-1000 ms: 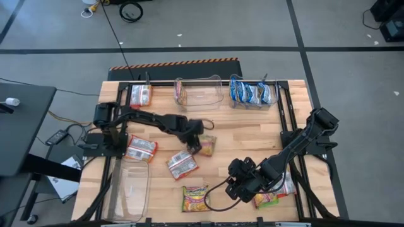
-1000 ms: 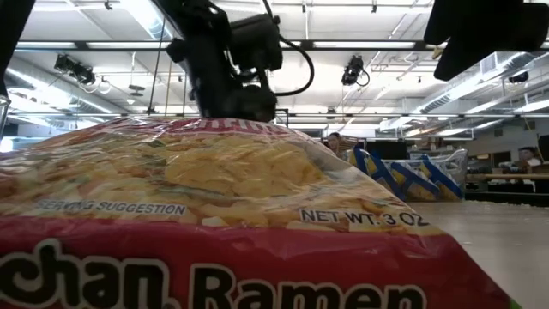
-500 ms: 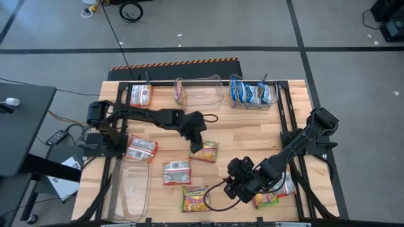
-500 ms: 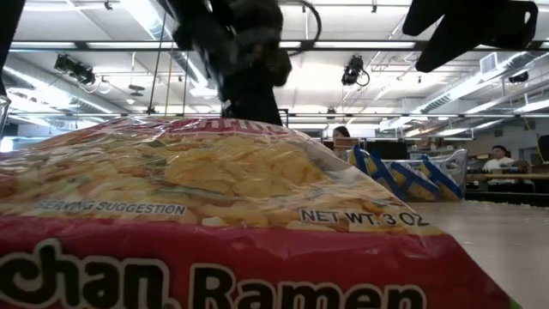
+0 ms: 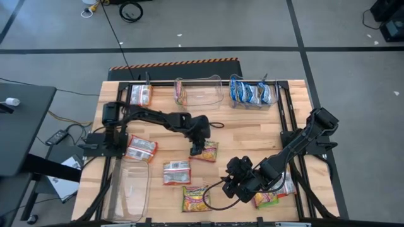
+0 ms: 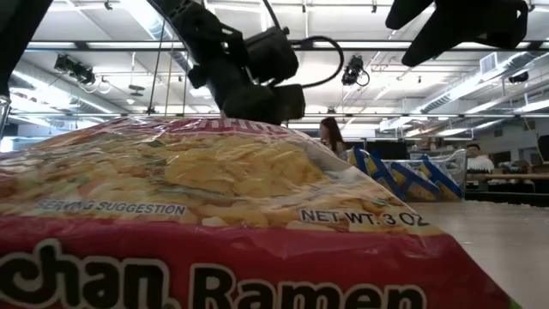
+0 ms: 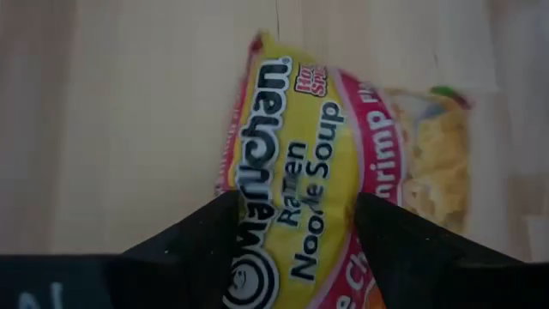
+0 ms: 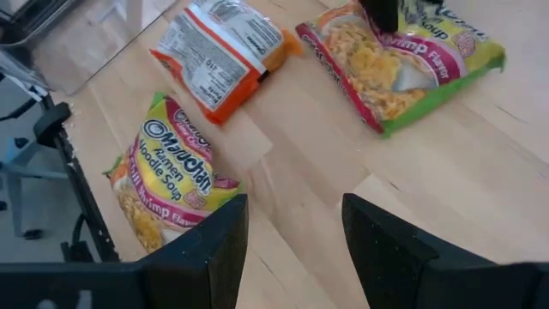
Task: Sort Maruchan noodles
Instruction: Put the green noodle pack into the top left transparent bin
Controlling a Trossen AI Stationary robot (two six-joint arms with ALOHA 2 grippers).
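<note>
Left jaws over a yellow-green Maruchan packet at mid-surface; right jaws parted and empty near the front edge.

Back-middle clear tub (image 5: 141, 96) holds a yellow-pink packet; a red-orange packet (image 5: 141, 149) lies left on the wooden surface (image 5: 246, 129). The left gripper (image 5: 197, 149) stands over one end of the yellow-green Chili Shrimp packet (image 7: 343, 163), jaws spread either side of it; whether they touch it cannot be told. A red-orange packet (image 5: 177, 172) and a second yellow-green packet (image 5: 195, 197) lie nearer the front. The right gripper (image 5: 235, 184) hovers right of these, jaws moderately open, holding nothing. Blue-and-white packets (image 5: 252, 93) fill the far-right tub.
</note>
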